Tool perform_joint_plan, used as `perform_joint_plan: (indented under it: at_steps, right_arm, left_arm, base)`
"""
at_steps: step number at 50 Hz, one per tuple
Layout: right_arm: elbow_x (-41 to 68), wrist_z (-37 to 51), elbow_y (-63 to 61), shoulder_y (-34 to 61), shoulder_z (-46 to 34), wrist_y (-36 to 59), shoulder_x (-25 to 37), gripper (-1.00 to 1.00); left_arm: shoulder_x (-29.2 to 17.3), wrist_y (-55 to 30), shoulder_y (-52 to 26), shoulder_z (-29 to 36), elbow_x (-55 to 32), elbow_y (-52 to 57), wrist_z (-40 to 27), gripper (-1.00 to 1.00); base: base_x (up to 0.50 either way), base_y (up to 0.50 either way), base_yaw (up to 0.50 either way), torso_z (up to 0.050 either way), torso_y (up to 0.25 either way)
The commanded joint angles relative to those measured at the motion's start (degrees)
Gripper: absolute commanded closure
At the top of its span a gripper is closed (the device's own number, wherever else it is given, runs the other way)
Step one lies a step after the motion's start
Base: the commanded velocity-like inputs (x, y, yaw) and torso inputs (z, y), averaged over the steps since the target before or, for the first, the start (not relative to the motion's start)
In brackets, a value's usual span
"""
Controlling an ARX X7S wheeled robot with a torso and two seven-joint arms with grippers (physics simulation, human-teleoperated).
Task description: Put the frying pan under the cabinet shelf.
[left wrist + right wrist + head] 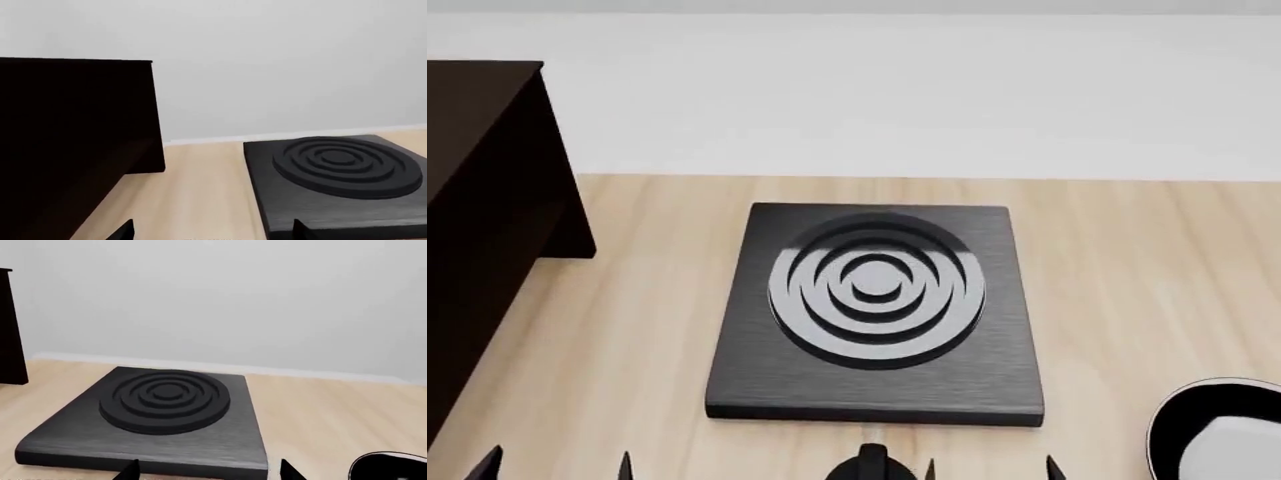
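I see the cabinet shelf point(487, 220) at the far left of the worktop point(1148, 280), with the square hob plate point(874, 310) in the middle. A black rim with a white inside point(1214, 440) peeks in at the near right; I cannot tell what it is. Left hand point(554, 468) and right hand point(988, 470) show only spread fingertips, both released, grasping nothing.

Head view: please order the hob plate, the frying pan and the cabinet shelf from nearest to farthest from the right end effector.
1. hob plate, just ahead, at the centre.
2. frying pan, at the right edge; nearly as close.
3. cabinet shelf, far left.
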Motion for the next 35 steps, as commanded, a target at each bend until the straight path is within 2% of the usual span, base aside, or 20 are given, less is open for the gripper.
perform_joint_plan:
  at_steps: [1,28,35]
  right_arm:
    - [1.15,2.8,-7.79,-4.09,3.26,5.8,3.04,-1.0]
    - [5.93,8.14,-26.22,-17.47,12.89,19.22,9.28,-1.0]
    - [6.89,8.96,-28.69,-20.61,15.26,20.24,9.89,-1.0]
  left_arm:
    - [0.85,-0.15,-0.82,-1.11,0.59,-1.38,-3.6,-1.0]
    - [-0.52,1.33,0.01,0.57,-1.7,-0.78,-2.49,-1.0]
    - [-0.81,0.94,0.17,0.96,-1.35,-0.18,-2.95,-1.0]
  base:
    - [0.0,0.0,0.0,0.0,0.0]
    - [0.0,0.0,0.0,0.0,0.0]
    - [0.0,0.0,0.0,0.0,0.0]
